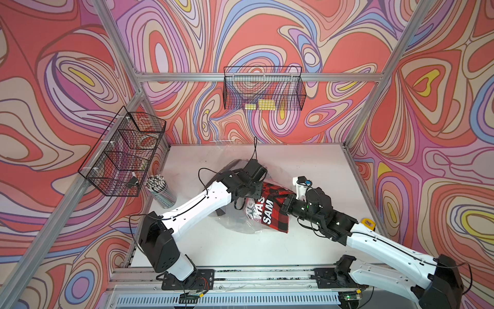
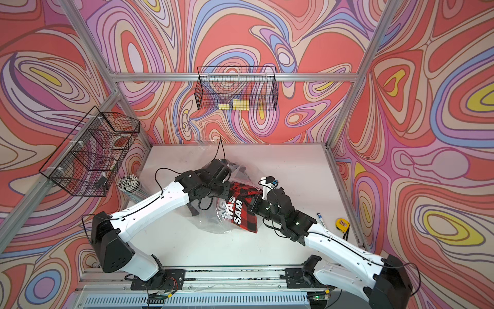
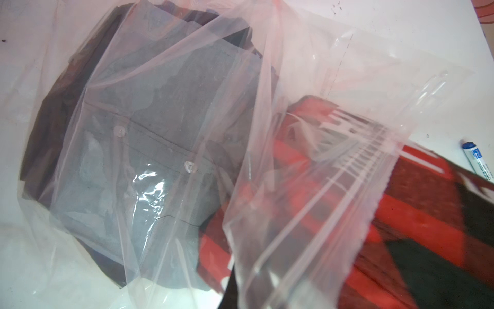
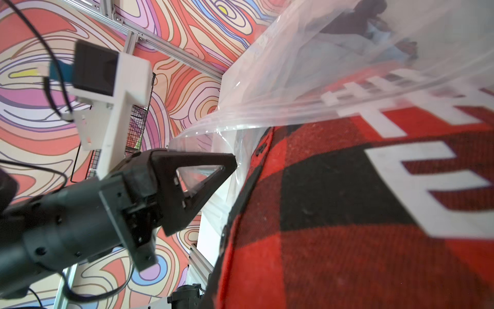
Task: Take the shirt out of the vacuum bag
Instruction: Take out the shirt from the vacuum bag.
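Note:
The vacuum bag (image 1: 235, 220) (image 2: 211, 222) lies crumpled in the middle of the white table, clear and crinkly. Its ribbed zip-seal edge (image 3: 334, 192) hangs close in the left wrist view. The shirt (image 1: 270, 214) (image 2: 240, 216) (image 4: 347, 214) is red-and-black plaid with white letters and sticks out of the bag's mouth toward the right arm. My left gripper (image 4: 234, 163) is shut, its black triangular fingers pinching the bag's film beside the shirt's edge. My right gripper (image 1: 285, 203) (image 2: 254, 204) is shut on the shirt, and the cloth hides its jaws in its own wrist view.
A grey buttoned garment (image 3: 149, 149) and a dark one (image 3: 53, 112) lie inside the bag. A cup of sticks (image 1: 157, 184) stands at the table's left. A blue marker (image 2: 320, 218) and a yellow tape measure (image 2: 342, 224) lie on the right. Wire baskets (image 1: 120, 155) (image 1: 263, 91) hang on the walls.

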Robot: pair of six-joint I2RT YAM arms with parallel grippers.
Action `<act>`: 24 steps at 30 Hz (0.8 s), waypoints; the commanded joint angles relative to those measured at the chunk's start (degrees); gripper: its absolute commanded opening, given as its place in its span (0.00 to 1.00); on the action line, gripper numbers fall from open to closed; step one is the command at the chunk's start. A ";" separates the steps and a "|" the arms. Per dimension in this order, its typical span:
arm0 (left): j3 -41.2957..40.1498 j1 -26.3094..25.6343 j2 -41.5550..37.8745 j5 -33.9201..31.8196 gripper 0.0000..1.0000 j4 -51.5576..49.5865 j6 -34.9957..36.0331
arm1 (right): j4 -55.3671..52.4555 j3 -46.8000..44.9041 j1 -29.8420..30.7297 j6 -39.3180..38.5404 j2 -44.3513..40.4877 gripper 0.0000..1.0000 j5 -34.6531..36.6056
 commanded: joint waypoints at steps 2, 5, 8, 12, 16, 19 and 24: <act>-0.44 1.00 0.53 -0.39 0.00 1.22 1.35 | -13.90 6.42 0.23 -2.41 -7.24 0.00 8.48; -1.26 1.27 0.22 -0.39 0.00 1.57 1.50 | -19.79 10.17 0.22 -4.17 -9.10 0.00 12.80; -2.02 1.44 -0.15 -0.29 0.00 1.80 1.67 | -24.84 14.27 0.20 -5.87 -9.88 0.00 18.72; -3.26 1.57 -0.70 -0.06 0.00 2.01 1.81 | -29.40 19.52 0.23 -9.23 -9.77 0.00 26.28; -4.44 1.75 -1.61 -0.14 0.00 2.24 2.20 | -31.28 24.25 0.20 -13.19 -9.28 0.00 32.88; -4.76 1.97 -1.89 -0.40 0.00 2.13 2.62 | -32.11 27.74 0.17 -16.45 -7.72 0.00 36.99; -5.45 2.15 -2.26 0.13 0.00 2.32 2.59 | -29.38 30.62 -0.12 -22.26 -3.15 0.00 41.36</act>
